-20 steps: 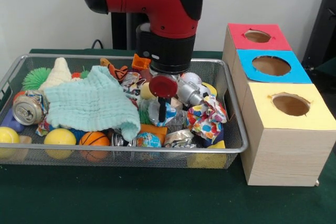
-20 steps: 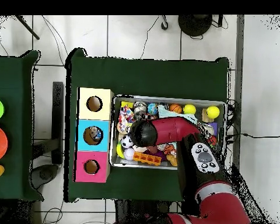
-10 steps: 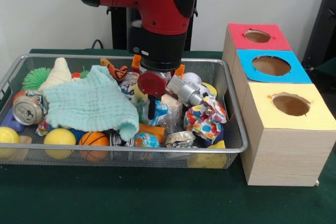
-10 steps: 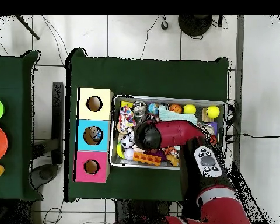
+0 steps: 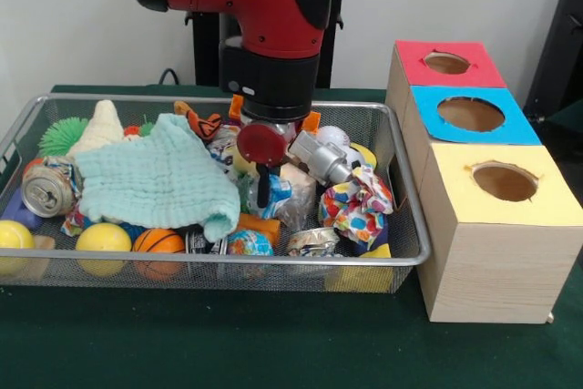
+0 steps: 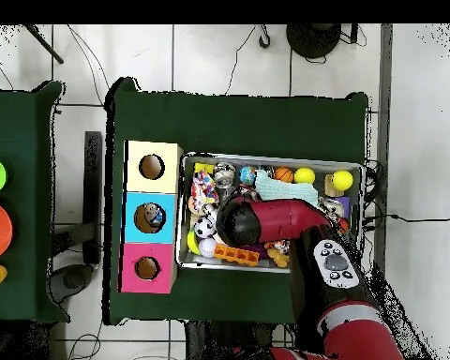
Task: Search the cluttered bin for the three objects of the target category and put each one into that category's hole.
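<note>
Three holes (image 5: 470,114) sit beside the bin (image 5: 273,261): one red, one blue, one yellow. My gripper (image 5: 262,185) has shifted toward the cloth (image 5: 155,179) over the bin's middle clutter, and I'm reaching for the blue-and-white wrapper; whether it's clenched I cannot tell. I count one cloth, at least two cans

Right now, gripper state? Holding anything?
Gripper: down among the clutter in the wire mesh bin; open or shut, and whether it holds anything, cannot be told.
</note>
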`<state>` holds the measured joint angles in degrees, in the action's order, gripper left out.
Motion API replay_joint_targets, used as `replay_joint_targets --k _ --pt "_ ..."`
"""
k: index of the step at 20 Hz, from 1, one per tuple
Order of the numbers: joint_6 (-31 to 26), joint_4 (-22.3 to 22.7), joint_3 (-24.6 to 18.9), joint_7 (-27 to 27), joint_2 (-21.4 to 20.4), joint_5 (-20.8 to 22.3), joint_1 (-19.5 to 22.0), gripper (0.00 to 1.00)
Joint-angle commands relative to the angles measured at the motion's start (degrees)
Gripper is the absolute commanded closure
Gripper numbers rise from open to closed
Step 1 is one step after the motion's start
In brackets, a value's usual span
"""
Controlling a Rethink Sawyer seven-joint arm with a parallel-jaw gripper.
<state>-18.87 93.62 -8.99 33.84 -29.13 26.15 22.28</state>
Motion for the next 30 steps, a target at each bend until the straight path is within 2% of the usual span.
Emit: replay_joint_targets --k 1,5,8,12,19,23,26,30 --pt "3.42 8.05 1.36 21.58 -1.96 -4.75 -2.22 1.00" --pt "-0.66 10.06 1.46 24.50 -8.88 -11.38 -5.56 1.00" --pt "-3.88 11.10 1.24 24.11 -12.46 -15.03 -4.95 1.00" --pt "-9.08 11.49 3.84 25.41 -16.21 -19.02 -7.01 1.00" --pt "-11.76 12.71 7.73 27.69 -20.59 -22.73 -8.81 1.00" --pt "-17.08 11.38 10.64 28.96 -23.61 -24.14 -10.20 1.00" --pt "-18.56 11.59 12.21 30.15 -24.33 -24.68 -11.71 1.00" --pt "-16.91 12.28 14.30 33.68 -23.27 -24.99 -15.38 1.00"
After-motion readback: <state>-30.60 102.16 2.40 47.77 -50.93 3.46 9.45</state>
